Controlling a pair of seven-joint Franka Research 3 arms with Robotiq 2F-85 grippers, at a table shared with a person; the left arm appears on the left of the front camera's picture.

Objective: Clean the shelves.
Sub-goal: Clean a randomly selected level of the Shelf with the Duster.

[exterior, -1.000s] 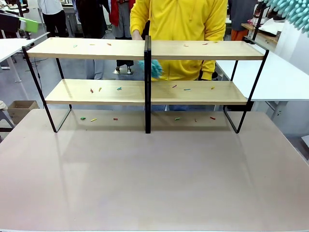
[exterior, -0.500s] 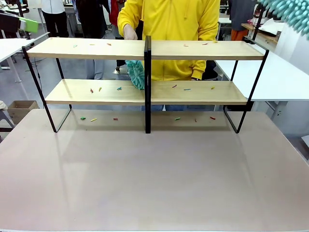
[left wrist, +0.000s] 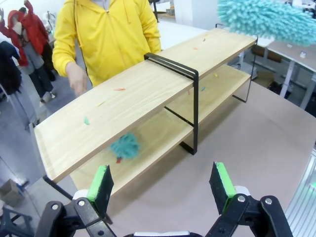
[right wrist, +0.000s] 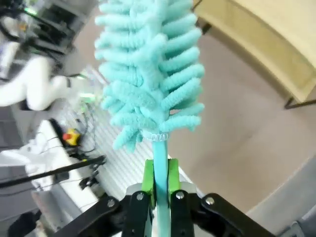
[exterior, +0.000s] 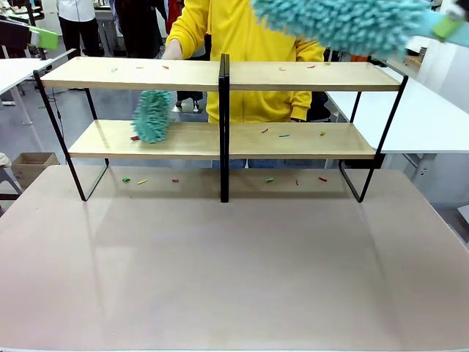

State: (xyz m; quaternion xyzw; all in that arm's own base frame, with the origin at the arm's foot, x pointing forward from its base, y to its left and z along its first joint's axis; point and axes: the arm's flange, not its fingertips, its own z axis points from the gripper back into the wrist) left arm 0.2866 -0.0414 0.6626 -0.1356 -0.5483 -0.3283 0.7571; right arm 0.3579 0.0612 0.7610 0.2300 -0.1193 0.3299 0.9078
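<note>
Though slim-handled, the duster (exterior: 344, 22) — shaggy, teal — hovers in front of light-wood shelves (exterior: 344, 76).

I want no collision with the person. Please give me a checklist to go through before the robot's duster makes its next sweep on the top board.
1. Grip: the right hand is shut on the handle of the robot's duster. Ok.
2. Position: the duster head hangs in front of the shelves, not yet over the top board. Ok.
3. Contact with that board: none.
4. Top board clean: not ok, coloured bits lie on it.
5. Path: the person's duster is at the lower board's left half, away from the sweep. Ok.
6. Other arm: the left hand is open and empty, near the left end. Ok.
</note>
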